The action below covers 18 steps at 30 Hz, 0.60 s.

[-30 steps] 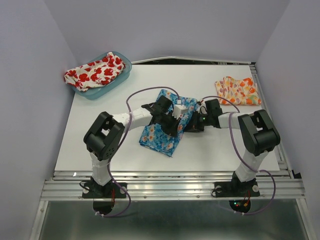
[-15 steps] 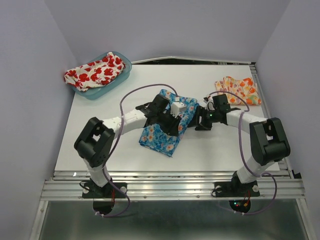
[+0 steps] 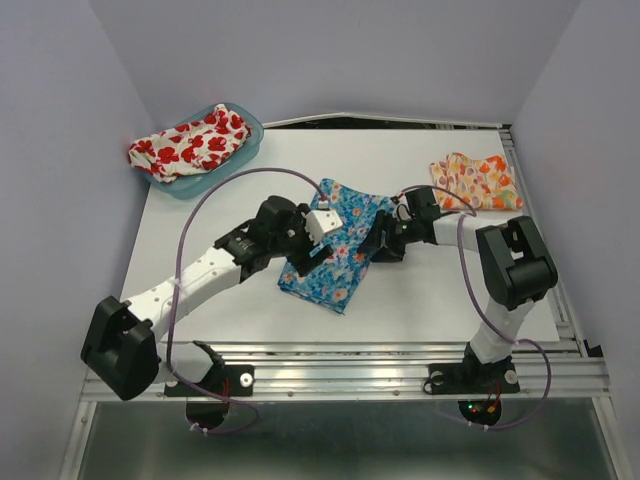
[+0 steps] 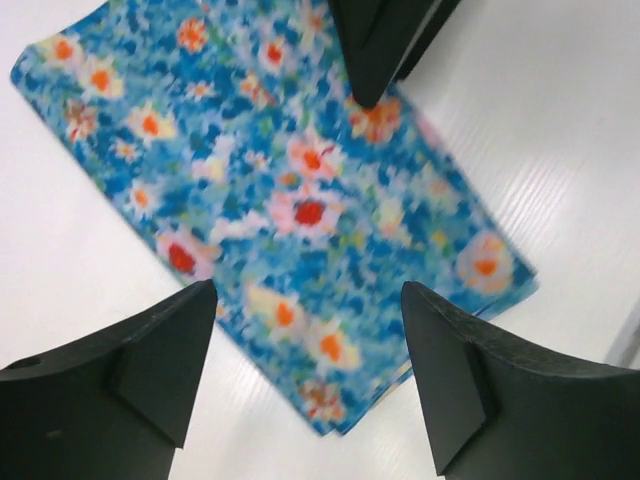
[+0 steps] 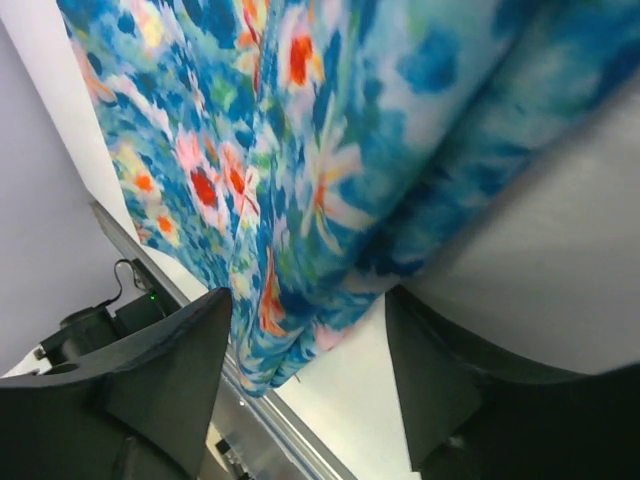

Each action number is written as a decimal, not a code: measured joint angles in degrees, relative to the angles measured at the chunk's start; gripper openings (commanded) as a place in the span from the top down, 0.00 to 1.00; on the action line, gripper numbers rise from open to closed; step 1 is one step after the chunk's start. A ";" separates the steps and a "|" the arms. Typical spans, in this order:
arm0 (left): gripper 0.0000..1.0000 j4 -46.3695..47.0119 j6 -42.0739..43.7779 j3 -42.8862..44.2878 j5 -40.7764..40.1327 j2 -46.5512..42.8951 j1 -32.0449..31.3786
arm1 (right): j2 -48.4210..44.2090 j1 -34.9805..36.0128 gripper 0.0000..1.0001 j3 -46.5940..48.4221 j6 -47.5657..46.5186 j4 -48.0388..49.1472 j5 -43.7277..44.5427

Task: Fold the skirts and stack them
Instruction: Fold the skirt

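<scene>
Both my grippers stand wide and empty: left gripper (image 4: 305, 300) above the folded blue skirt (image 3: 338, 262) mid-counter (image 3: 430, 300), right gripper (image 5: 308, 300) at its edge. Risk: a finger snagging cloth would undo the fold.

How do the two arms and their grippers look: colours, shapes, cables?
The left arm and right arm have white links between bulky black joints, each trailing a thin purple cable. The left gripper and right gripper each have two black wedge-shaped fingers.

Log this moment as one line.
left gripper open over blue skirt | right gripper open at its right edge | poppy skirt in tub | orange skirt far right | none stacked
</scene>
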 measured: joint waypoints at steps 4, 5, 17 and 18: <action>0.13 -2.16 11.52 -7.80 -2.12 -6.86 0.96 | 3.06 1.18 0.50 3.37 -0.39 -0.33 2.14; 0.13 -2.43 15.50 -10.51 -2.36 -9.40 0.94 | 4.17 1.31 0.57 4.94 -0.87 -0.76 3.21; 0.27 4.70 41.42 -29.79 -7.43 -15.41 -4.04 | 7.72 1.40 0.82 11.08 -9.86 -2.75 11.17; 0.27 6.60 42.34 -30.40 -8.04 -14.16 -4.50 | 7.74 1.40 0.83 11.26 -10.69 -2.97 11.56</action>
